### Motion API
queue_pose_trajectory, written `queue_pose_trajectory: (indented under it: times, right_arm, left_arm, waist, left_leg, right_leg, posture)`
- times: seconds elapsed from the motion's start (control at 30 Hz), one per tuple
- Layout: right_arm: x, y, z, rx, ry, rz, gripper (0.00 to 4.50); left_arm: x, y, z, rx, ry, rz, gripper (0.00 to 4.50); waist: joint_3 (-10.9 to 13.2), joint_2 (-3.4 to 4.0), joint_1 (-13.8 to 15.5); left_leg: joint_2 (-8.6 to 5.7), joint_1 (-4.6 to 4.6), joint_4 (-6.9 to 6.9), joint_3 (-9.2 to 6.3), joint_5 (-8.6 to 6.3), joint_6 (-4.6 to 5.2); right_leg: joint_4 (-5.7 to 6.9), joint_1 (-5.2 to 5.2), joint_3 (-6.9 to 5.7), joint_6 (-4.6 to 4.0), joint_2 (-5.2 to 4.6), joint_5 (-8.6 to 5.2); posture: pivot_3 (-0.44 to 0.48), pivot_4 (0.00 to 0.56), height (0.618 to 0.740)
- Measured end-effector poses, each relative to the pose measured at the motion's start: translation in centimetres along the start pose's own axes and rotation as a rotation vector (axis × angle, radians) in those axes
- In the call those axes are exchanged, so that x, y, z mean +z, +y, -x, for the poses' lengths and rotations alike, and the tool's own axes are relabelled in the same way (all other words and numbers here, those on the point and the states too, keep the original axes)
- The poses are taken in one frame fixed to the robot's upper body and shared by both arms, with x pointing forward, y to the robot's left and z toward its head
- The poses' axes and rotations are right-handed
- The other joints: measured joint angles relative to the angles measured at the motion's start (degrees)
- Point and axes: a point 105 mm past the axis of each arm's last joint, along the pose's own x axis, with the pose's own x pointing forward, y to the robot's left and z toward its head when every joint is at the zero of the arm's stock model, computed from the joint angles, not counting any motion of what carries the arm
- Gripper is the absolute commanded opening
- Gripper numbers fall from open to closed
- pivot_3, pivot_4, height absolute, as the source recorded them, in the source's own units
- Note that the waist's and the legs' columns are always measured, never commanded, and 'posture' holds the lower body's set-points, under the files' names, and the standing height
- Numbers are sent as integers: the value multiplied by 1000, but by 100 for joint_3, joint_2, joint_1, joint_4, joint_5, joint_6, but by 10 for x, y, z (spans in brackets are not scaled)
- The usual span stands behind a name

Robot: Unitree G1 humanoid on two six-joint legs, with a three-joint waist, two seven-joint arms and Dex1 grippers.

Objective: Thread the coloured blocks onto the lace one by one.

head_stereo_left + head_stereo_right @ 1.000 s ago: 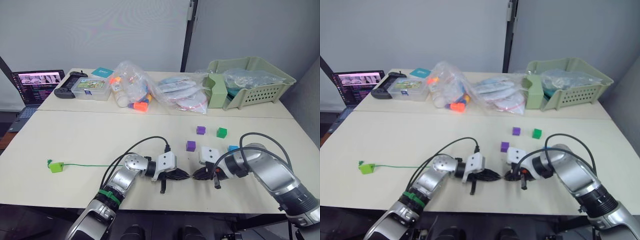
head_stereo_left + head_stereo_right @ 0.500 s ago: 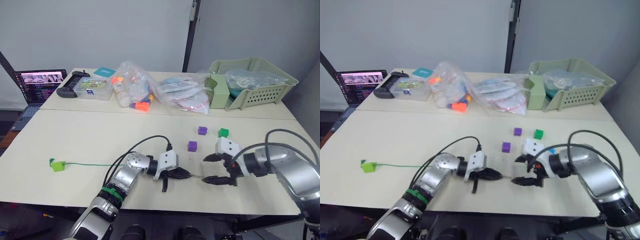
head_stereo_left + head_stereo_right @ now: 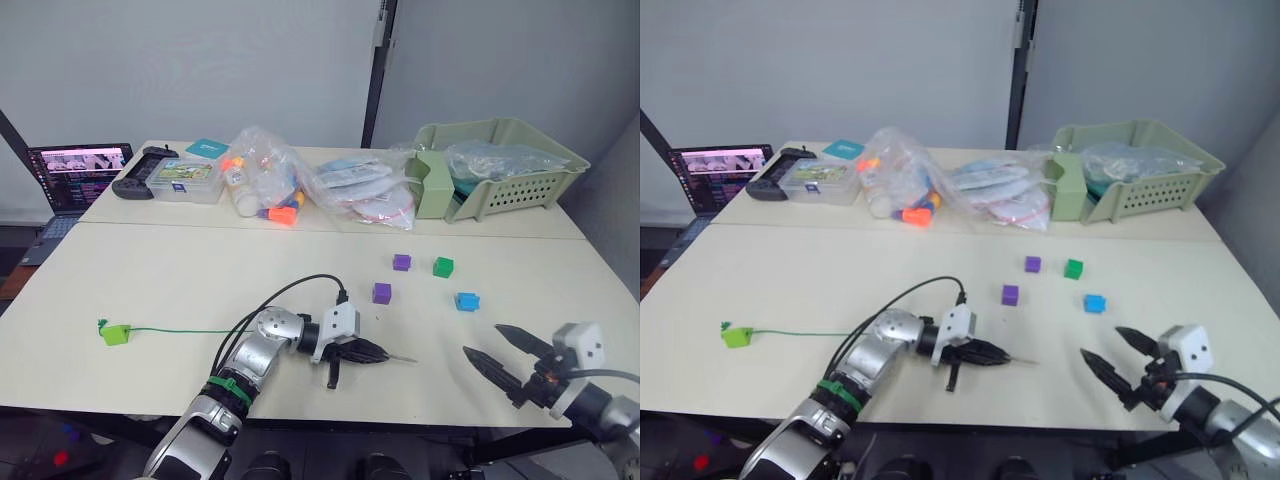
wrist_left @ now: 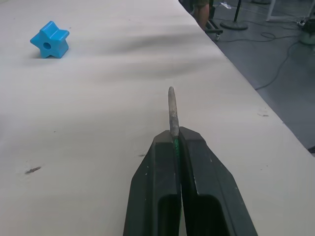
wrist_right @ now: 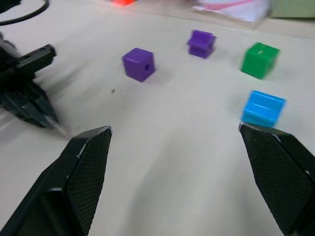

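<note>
My left gripper [image 3: 375, 352] pinched the lace [image 3: 180, 330] tip; my right gripper [image 3: 497, 352], at four o'clock, gaped wide, empty.

Your right gripper [image 5: 174, 182] looks along its two black, textured fingers [image 5: 81, 172], spread wide apart with bare cream tabletop [image 5: 167, 162] between them. Beyond lie four small plastic cubes: a purple cube with a hole in its face [image 5: 138, 63], a second purple cube [image 5: 201, 43] farther off, a dark green cube [image 5: 259, 59] beside that, and a bright blue cube [image 5: 263, 108] just beyond one fingertip, though contact is unclear. You also see the left gripper [image 5: 29, 103], its black fingers pinched together around a thin grey needle-like tip [image 5: 62, 130].
</note>
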Motion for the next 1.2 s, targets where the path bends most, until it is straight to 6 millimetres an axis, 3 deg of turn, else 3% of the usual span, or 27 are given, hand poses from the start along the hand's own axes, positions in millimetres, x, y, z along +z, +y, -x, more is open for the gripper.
queue_pose_trajectory:
  times: [0.23,0.43,0.63,1.0,1.2]
  right_arm:
    - [-12,-3,13,-98,-26,-1,4357]
    - [-29,-11,7,-144,-10,16,4357]
    - [-37,-17,-28,-168,-4,17,4357]
    - [-13,-44,-88,-279,-65,31,4357]
    - [-13,-55,-102,-340,-50,26,4357]
  left_arm:
    - [-1,-2,0,-9,0,5,0]
    - [-2,-2,1,-5,-1,6,0]
    - [-1,-3,0,-1,-6,7,0]
    - [1,-2,3,32,-1,-4,0]
    - [0,-1,7,46,13,-2,0]
  waist:
    - [-4,7,-12]
    - [-5,10,-15]
    - [-8,15,-44]
    - [-9,18,-49]
    - [-9,18,-50]
  left_leg:
    - [-1,0,-1,1,0,0]
    - [-1,0,-1,2,0,0]
    - [0,1,-6,1,0,0]
    - [-2,-1,-6,1,0,0]
    - [-4,-2,-7,1,0,0]
  right_leg:
    - [-2,0,1,0,0,0]
    - [-5,0,1,0,-1,-1]
    - [-5,0,1,-2,1,-1]
    - [-6,-1,2,-1,0,0]
    - [-7,-1,3,-1,-2,0]
  posture:
    - [0,150,740]
    - [0,150,740]
    - [0,150,740]
    - [0,150,740]
    - [0,150,740]
